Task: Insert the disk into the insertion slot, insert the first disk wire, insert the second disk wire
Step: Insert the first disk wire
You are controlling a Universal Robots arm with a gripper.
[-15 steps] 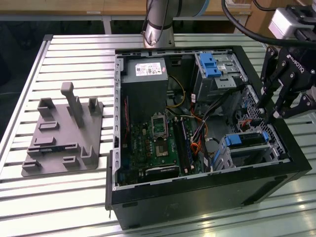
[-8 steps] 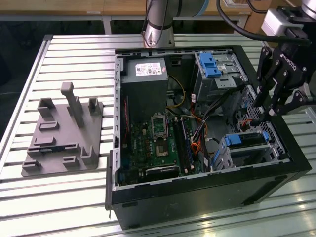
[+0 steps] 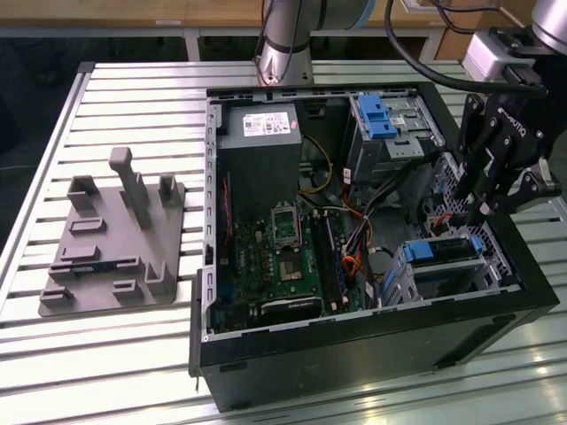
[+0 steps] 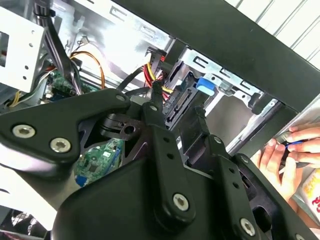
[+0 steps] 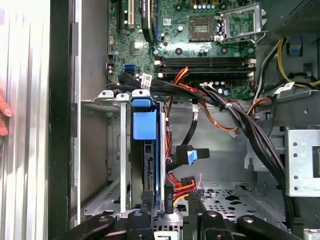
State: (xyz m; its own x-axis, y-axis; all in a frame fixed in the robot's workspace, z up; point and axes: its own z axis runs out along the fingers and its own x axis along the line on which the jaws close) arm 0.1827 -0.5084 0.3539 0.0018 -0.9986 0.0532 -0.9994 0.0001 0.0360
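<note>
The disk (image 3: 440, 251), in its blue frame, stands inside the insertion slot (image 3: 454, 282), the grey metal cage at the exterior view's right of the open case. The first wrist view shows the disk (image 5: 145, 125) upright between the cage walls (image 5: 107, 150). My gripper (image 3: 483, 211) hangs over the disk's rear end. A black wire connector (image 5: 169, 196) with red and yellow wires sits between the fingers, and my gripper (image 5: 170, 202) is partly open around it. In the second wrist view the connector (image 4: 177, 104) lies between the fingertips of my gripper (image 4: 178, 106). A loose blue-ended wire (image 5: 194, 155) hangs nearby.
A bundle of black cables (image 5: 235, 115) crosses the case above the motherboard (image 3: 283, 257). A taller cage with a blue latch (image 3: 379, 115) and the power supply (image 3: 261, 146) stand at the back. A grey fixture (image 3: 115, 239) lies outside the case. A person's hand (image 4: 280, 155) rests beside the case wall.
</note>
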